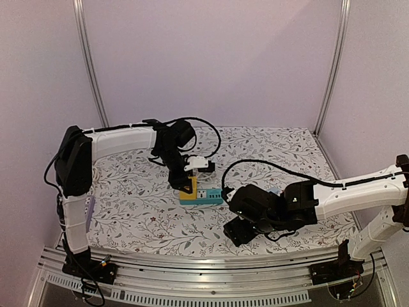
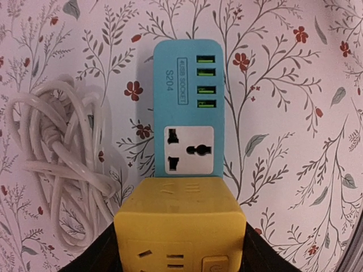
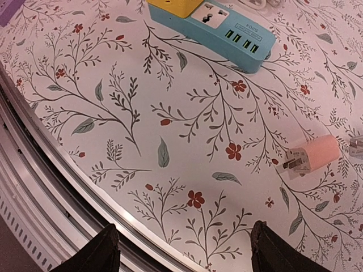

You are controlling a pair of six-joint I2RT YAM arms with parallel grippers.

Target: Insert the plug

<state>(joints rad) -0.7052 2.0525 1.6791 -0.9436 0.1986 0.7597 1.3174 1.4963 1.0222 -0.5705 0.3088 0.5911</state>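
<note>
Right wrist view: the plug (image 3: 312,158) is a yellow block-shaped adapter at the top edge. It is in the left gripper, on the end of the power strip (image 3: 218,25). The worktop has a white cover printed with grey leaves and red flowers. An aluminium rail (image 1: 211,262) runs along its near edge, with pale lilac walls (image 1: 211,57) behind. The right gripper (image 3: 184,243) hangs by the near edge with its fingers spread and empty, well apart from the plug. Mid-worktop, the left gripper (image 2: 180,241) is clamped on the yellow plug on the blue strip's end, and a coiled white cable (image 2: 57,164) lies beside the strip.
</note>
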